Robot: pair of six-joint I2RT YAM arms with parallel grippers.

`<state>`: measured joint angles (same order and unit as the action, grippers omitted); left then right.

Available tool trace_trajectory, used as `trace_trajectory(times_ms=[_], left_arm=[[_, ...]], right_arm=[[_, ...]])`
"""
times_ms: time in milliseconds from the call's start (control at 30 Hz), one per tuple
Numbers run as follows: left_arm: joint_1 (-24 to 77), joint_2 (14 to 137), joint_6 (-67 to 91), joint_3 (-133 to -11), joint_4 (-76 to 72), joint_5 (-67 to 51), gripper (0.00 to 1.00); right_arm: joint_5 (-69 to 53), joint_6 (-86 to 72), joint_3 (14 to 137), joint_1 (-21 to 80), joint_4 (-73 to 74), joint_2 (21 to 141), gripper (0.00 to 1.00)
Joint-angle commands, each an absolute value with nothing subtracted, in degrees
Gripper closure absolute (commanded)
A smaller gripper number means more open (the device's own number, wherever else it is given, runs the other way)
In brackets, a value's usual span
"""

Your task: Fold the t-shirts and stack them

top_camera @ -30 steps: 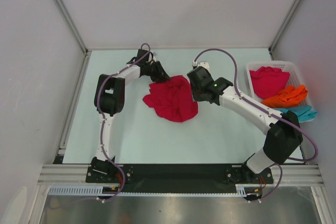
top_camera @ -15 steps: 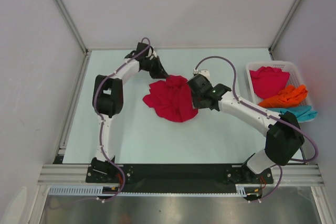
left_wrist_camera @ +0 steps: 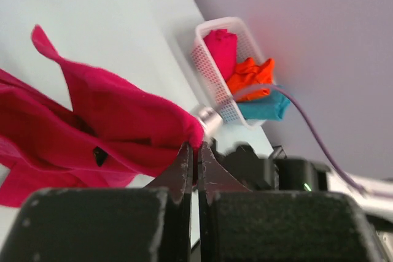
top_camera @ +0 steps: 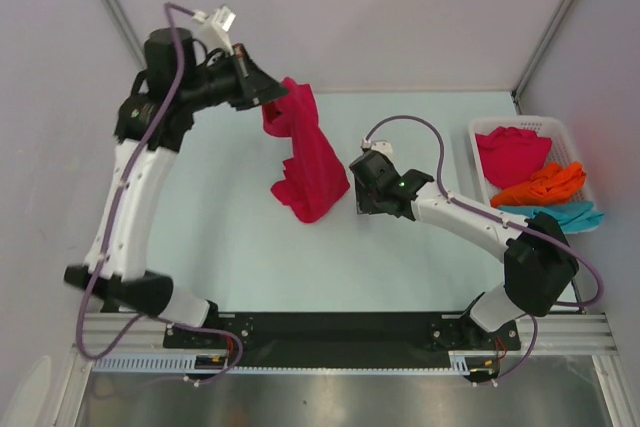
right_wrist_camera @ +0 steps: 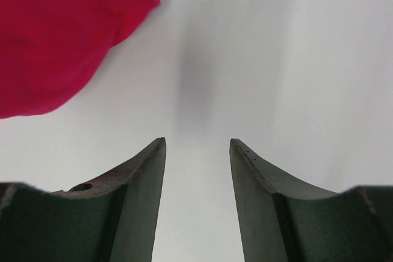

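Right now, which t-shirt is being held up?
The crimson t-shirt hanging from the left pincer, which is shut on its edge. The other red one, the orange one and the teal one all lie in the white basket.

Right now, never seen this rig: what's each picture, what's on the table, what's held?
Two robot arms stand at the near edge of the table. One picture looks down from overhead; the other two come from wrist cameras, each showing its own fingers. The left gripper is shut on a crimson t-shirt, which hangs from it, lower end apparently on the table. The right gripper is open, empty, beside it. A white slatted basket at right holds a second crimson shirt, an orange shirt and a teal shirt.
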<state>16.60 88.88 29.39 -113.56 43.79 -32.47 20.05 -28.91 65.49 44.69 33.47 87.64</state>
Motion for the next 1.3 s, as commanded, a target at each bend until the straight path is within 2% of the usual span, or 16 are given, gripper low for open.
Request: trace_trajectory(times_ms=[0,267,533,733,967,1267], left_arm=[[16.7,80.2,28.6,-106.8,47.9,-31.1,1.00],[16.6,74.0,30.5,-105.8,50.7,-26.5,1.00],[16.4,68.3,32.1,-115.7,57.4,-15.1,1.00],[16.5,64.2,33.8,-113.4,56.3,-11.5,1.00],[16.4,64.9,35.0,-116.2,55.5,-12.1,1.00],[16.4,68.6,36.6,-125.7,55.4,-13.4,1.00]], right_arm=[[21.3,-28.7,66.2,44.7,29.8,86.6,0.48],[20.1,-25.6,71.2,43.7,26.1,91.8,0.48],[19.0,-22.6,78.6,42.9,25.9,98.3,0.48],[15.6,-21.7,85.2,41.2,26.8,102.9,0.48],[13.2,-21.9,89.8,40.6,27.9,107.3,0.48],[9.6,-24.8,85.2,40.0,24.5,105.6,0.48]])
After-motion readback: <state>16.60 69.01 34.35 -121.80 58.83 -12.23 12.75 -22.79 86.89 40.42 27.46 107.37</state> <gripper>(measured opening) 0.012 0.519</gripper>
